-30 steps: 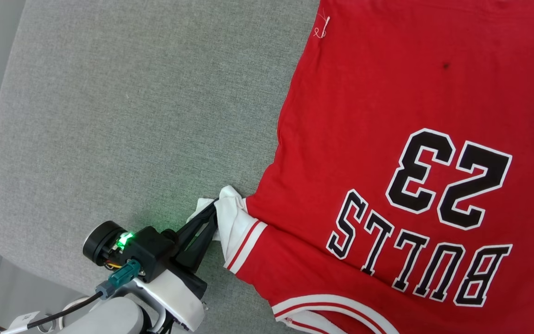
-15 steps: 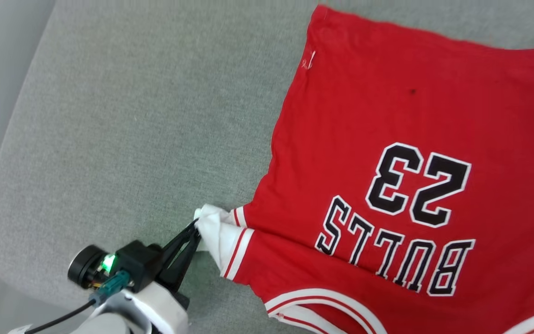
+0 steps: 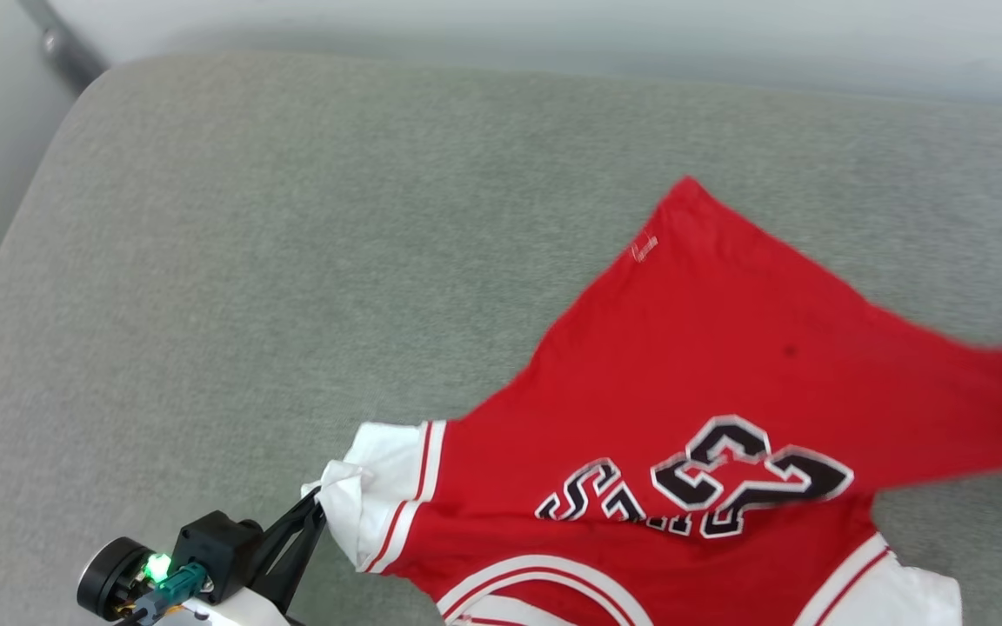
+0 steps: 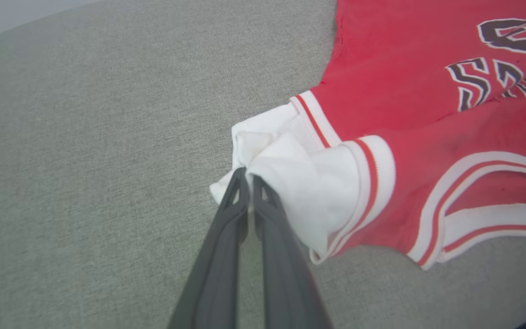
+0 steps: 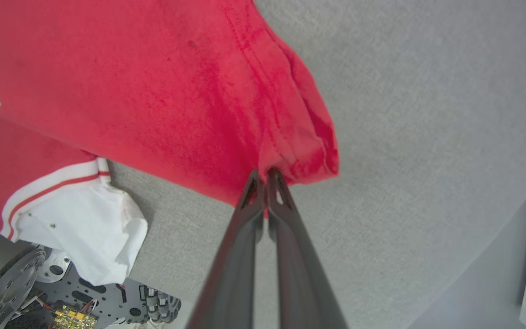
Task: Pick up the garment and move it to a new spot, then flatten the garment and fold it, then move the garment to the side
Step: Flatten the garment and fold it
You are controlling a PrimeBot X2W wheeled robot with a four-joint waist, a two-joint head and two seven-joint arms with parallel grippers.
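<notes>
Grey fabric cushion (image 3: 249, 261), red/wht garment (image 3: 684, 348) partly on it

Red with white sleeves and striped trim, the garment (image 3: 710, 348) spreads lettering-up over the grey cushion (image 3: 249, 261), buckled across its black numerals.

Flat before, garment (image 3: 710, 348) now bunches and lettering (image 3: 701, 487) buckles; right gripper (image 5: 266, 172), open earlier, now pinches hem corner (image 5: 308, 155).

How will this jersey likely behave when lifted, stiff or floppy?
Probably floppy: the jersey sags and creases across its lettering between grips. Likely light: the left fingers hold it by a bunched sleeve. It may slip: the right fingers pinch only a hem corner.
</notes>
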